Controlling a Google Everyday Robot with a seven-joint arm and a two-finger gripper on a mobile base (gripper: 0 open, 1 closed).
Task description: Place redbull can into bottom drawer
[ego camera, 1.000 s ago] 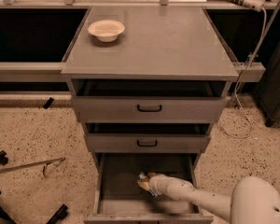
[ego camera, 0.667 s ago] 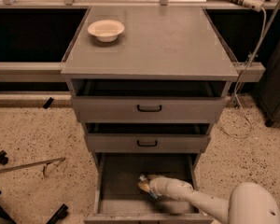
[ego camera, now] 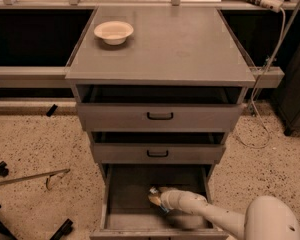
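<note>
Redbull can [ego camera: 153, 191]: low centre of frame, inside the open bottom drawer [ego camera: 132, 219], toward its middle, right at the tip of the hand [ego camera: 158, 199]. Hand sits down in the drawer, against the can; grip state cannot be told. White arm [ego camera: 210, 215] reaches in from the lower right corner. Above, two shallower drawers [ego camera: 160, 116] with black handles, each slightly open. Cream bowl [ego camera: 113, 32] on the grey desk [ego camera: 180, 44], upper left.

One camera, set high in front of the cabinet [ego camera: 170, 49] and tilted down, mid-range — gripper [ego camera: 157, 199] low in frame, inside the bottom drawer [ego camera: 130, 206].
</note>
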